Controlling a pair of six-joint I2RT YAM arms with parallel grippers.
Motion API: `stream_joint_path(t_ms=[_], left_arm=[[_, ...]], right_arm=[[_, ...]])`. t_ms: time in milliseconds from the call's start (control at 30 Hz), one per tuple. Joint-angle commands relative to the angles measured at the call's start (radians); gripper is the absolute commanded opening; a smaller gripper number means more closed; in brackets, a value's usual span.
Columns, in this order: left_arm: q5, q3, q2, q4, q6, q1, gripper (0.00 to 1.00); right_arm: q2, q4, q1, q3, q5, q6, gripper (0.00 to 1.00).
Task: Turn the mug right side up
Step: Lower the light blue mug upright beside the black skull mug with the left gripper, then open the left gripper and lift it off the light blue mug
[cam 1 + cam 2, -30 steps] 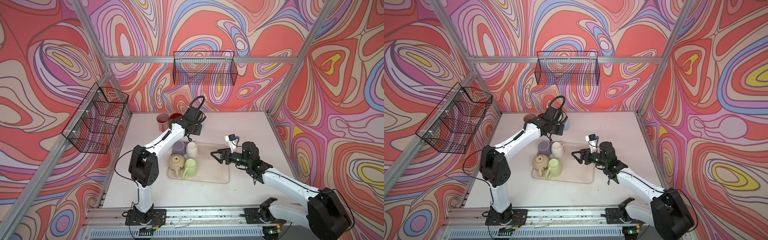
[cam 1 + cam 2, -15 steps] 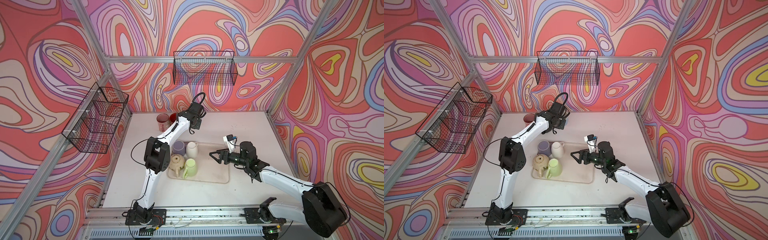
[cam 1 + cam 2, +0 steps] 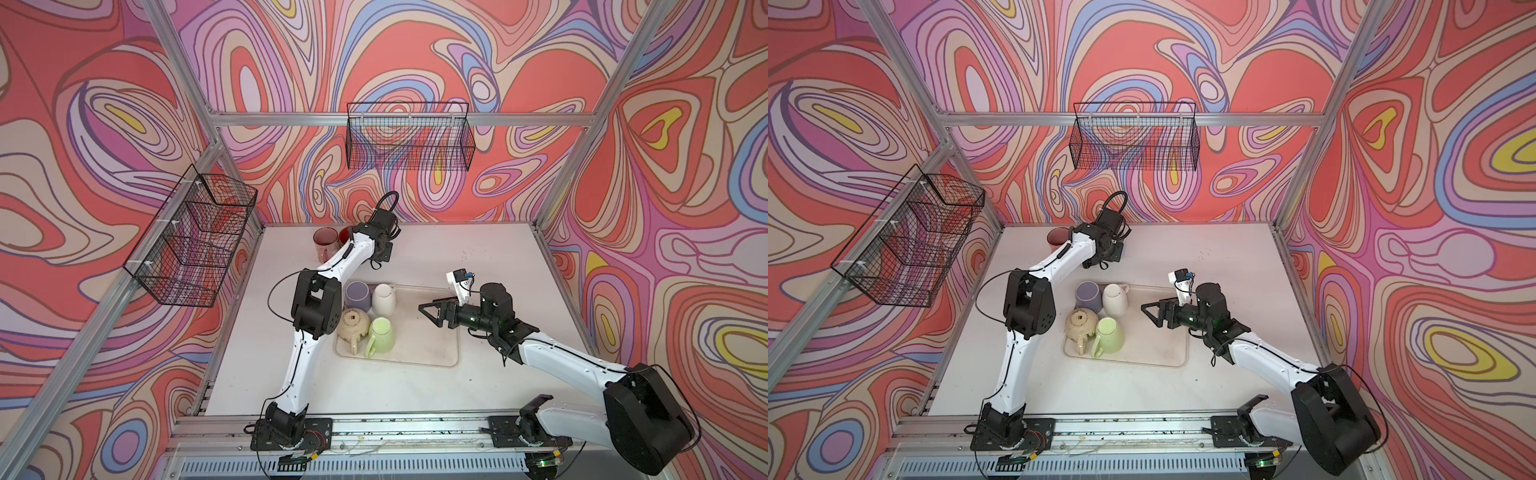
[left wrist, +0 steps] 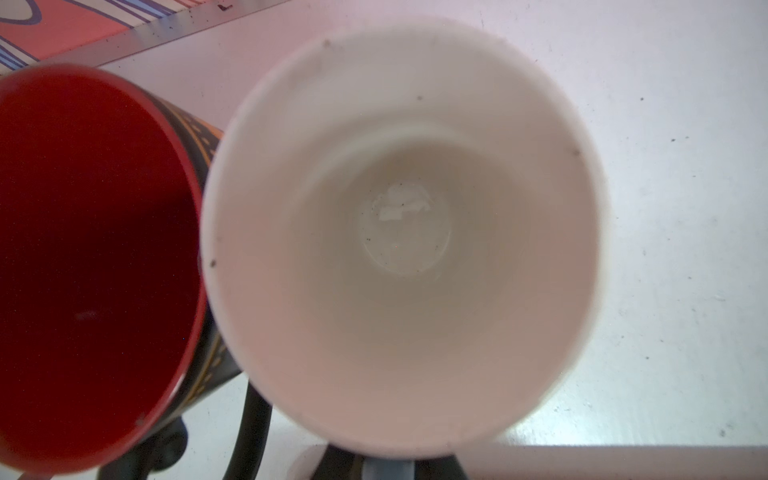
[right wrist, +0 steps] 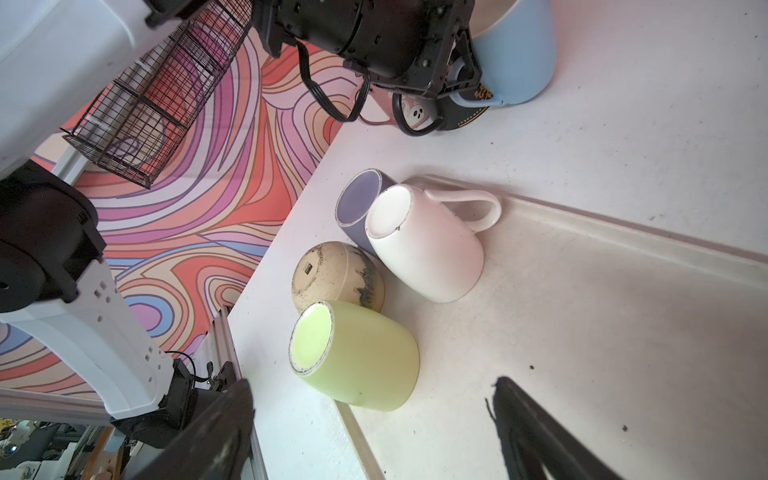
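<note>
A light blue mug [image 5: 515,54] with a white inside [image 4: 399,232] stands mouth-up on the table at the back. My left gripper [image 5: 461,79] is shut on its handle; the left wrist view looks straight down into the mug, with the gripper [image 4: 386,467] at the frame's edge. In both top views the wrist [image 3: 384,249] [image 3: 1108,253] hides this mug. My right gripper [image 3: 432,313] [image 3: 1152,313] [image 5: 372,380] hovers open and holds nothing over the beige tray [image 3: 428,353], just right of the mugs there.
On the tray, a purple mug [image 3: 357,293], a white mug [image 3: 383,298], a beige mug [image 3: 353,326] and a green mug [image 3: 381,336] all sit bottom-up. A pink mug [image 3: 325,243] and a red-lined black mug [image 4: 91,257] stand close beside the blue mug.
The left arm's elbow has swung up and to the right while its wrist shifted slightly toward the back wall. The right gripper has edged a little left over the tray.
</note>
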Motion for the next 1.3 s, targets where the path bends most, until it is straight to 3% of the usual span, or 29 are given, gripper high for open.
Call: stream_joint_path(t_ms=[0, 1000, 1267], left_arm=[[-0.010, 0.058, 0.012, 0.024, -0.015, 0.010, 0.00], [-0.047, 0.089, 0.054, -0.013, -0.050, 0.013, 0.00], [-0.013, 0.090, 0.034, -0.030, -0.062, 0.013, 0.30]], right_arm=[[0.006, 0.025, 0.003, -0.013, -0.007, -0.007, 0.92], [0.005, 0.053, 0.003, -0.027, -0.013, -0.007, 0.92], [-0.013, 0.042, 0.003, -0.021, -0.023, -0.005, 0.92]])
